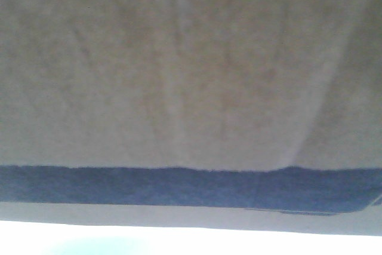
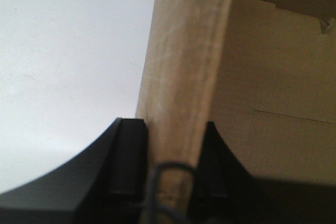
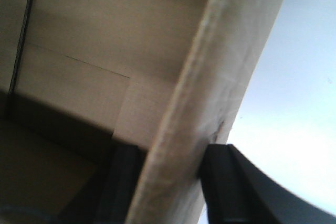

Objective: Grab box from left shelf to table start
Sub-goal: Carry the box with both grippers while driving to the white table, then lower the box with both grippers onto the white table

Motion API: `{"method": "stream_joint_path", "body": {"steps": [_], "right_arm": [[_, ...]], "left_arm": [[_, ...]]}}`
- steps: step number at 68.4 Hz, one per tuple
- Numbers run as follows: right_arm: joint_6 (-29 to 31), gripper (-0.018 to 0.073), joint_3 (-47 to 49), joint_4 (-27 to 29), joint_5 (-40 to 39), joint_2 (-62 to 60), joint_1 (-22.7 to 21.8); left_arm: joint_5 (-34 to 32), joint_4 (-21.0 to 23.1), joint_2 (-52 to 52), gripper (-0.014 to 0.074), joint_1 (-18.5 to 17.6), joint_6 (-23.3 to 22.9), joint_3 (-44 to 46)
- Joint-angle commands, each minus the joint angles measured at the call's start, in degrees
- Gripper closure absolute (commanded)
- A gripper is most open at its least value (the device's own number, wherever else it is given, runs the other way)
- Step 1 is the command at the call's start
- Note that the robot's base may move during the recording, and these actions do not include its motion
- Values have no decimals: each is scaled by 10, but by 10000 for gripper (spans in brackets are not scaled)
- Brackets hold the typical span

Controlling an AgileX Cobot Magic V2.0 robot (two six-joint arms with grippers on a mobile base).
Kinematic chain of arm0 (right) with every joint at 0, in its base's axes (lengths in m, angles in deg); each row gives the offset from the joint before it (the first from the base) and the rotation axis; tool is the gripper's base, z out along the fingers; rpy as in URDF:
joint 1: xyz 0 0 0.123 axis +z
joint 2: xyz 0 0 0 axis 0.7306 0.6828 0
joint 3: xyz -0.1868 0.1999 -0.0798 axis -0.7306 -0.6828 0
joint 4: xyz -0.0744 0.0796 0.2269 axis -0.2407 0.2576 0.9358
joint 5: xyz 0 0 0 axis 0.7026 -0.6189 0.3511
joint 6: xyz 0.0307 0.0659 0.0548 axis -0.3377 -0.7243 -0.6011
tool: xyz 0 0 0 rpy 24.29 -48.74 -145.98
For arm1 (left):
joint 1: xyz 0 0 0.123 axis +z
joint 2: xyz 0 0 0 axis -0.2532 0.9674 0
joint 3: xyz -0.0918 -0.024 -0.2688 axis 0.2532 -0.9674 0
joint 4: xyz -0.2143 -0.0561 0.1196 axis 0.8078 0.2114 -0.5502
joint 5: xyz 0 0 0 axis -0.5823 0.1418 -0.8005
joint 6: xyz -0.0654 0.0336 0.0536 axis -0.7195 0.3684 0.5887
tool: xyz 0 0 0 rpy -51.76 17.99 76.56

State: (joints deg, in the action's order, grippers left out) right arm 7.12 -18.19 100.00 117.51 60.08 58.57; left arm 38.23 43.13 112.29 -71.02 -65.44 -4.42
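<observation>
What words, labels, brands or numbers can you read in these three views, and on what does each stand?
None can be read.
The front view shows only the blurred, plain surface of the cardboard box and a dark blue band, with no print.
The wrist views show the left gripper and the right gripper astride bare, unmarked box walls.
</observation>
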Motion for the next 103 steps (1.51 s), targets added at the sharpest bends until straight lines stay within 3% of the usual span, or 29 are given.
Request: {"method": "stream_joint_path", "body": {"steps": [1, 18, 41, 55, 67, 76, 83, 95, 103], "right_arm": [[47, 493, 19, 45, -122, 6, 3], [47, 493, 19, 45, -119, 15, 3], [47, 493, 107, 45, -43, 136, 3], [48, 493, 172, 45, -10, 223, 3], [66, 493, 191, 45, -4, 281, 3], [73, 493, 191, 45, -2, 308, 3], [78, 493, 191, 44, -3, 326, 3], [84, 493, 191, 31, -8, 356, 3], [84, 493, 191, 25, -13, 380, 3]], "left_arm": [[-37, 181, -4, 688, -24, 70, 24], [-121, 136, 7, 688, -24, 74, 31], [-56, 41, 136, 688, -24, 79, 160], [-78, 31, 189, 688, -23, 96, 217], [-99, 37, 215, 688, 11, 98, 223], [-103, 85, 244, 686, 66, 147, 223], [-119, 160, 271, 686, 124, 203, 223], [-136, 294, 322, 686, 254, 311, 223], [-131, 359, 353, 687, 334, 362, 215]]}}
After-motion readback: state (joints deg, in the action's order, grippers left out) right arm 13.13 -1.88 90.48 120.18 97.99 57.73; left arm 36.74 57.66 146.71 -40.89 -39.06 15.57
